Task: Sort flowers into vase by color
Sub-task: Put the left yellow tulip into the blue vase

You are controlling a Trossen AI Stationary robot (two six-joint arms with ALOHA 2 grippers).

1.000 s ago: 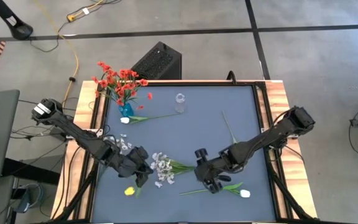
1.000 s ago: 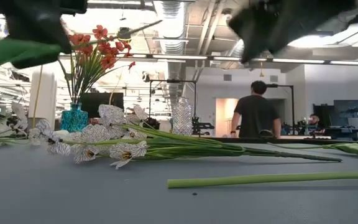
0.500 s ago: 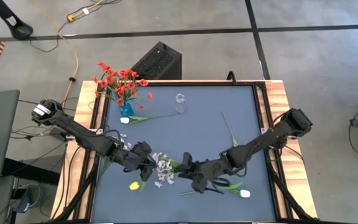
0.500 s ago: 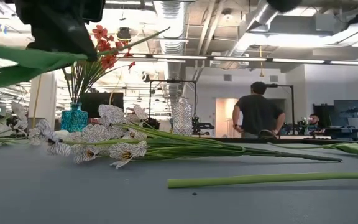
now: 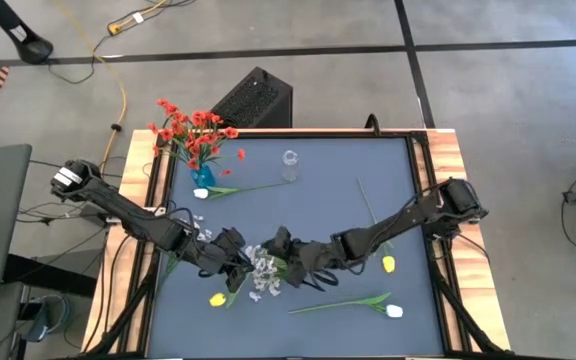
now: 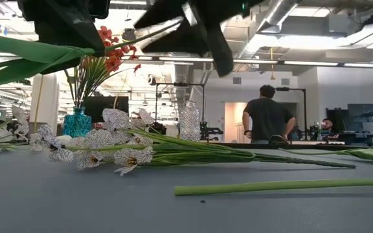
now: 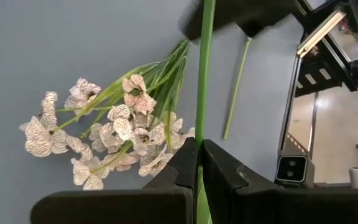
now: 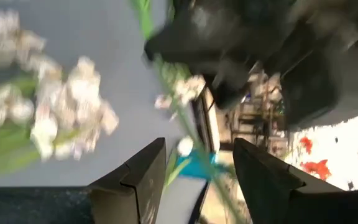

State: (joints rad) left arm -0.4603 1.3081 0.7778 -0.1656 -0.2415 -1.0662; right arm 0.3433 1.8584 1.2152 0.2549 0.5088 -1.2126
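Yellow tulips [image 5: 217,299]: we count two, plus two white tulips [image 5: 395,311]; left gripper [image 7: 199,163] is clamped on a green stem [image 7: 204,68], right gripper [image 8: 196,167] spread apart.

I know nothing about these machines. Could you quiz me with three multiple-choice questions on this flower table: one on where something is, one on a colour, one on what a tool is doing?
1. Where is the blue vase?
A. near the table's far left corner
B. table centre
C. on the floor

2. What colour are the blossoms in it?
A. yellow
B. red
C. white

3. How is the left tool?
A. wide open
B. shut on a green stem
C. resting on the table

Answers:
A, the high view shows it by that corner.
B, red blossoms fill it.
B, its fingers pinch the green stem.
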